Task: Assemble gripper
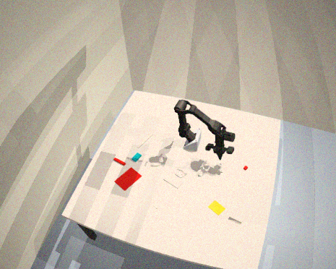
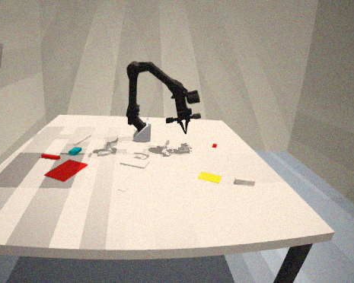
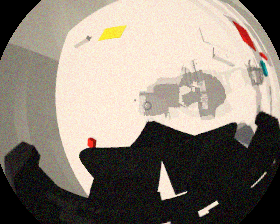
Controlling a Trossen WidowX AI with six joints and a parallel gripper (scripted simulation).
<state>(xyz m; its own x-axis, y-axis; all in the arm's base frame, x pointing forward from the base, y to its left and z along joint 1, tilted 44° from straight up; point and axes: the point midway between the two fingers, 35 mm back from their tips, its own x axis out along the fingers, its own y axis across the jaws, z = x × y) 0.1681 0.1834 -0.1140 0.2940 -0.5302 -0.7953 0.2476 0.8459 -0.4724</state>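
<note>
My gripper (image 1: 220, 158) (image 2: 186, 133) is shut and empty, pointing down above the white parts. A small white part (image 2: 187, 149) lies in shadow below it; its round boss (image 3: 147, 105) shows in the wrist view. Another white part lies just to its left in the top and exterior views, half lost in shadow. A thin white plate (image 1: 172, 181) (image 2: 134, 164) lies further left, with a curved white piece (image 1: 181, 173) (image 2: 141, 155) at its back edge. Another pale part lies further left. Which are the base, jaws and housing plate I cannot tell. No mesh is visible.
A small red block (image 1: 245, 168) (image 2: 215, 145) (image 3: 91, 143) lies right of the gripper. A yellow square (image 1: 217, 207) (image 2: 209, 177) (image 3: 112, 33) and a grey bar (image 1: 235, 220) (image 2: 243, 182) lie toward the front right. A red sheet (image 1: 128, 178) (image 2: 66, 170), red rod (image 1: 119, 161) (image 2: 50, 156) and teal block (image 1: 136, 157) (image 2: 74, 151) lie left.
</note>
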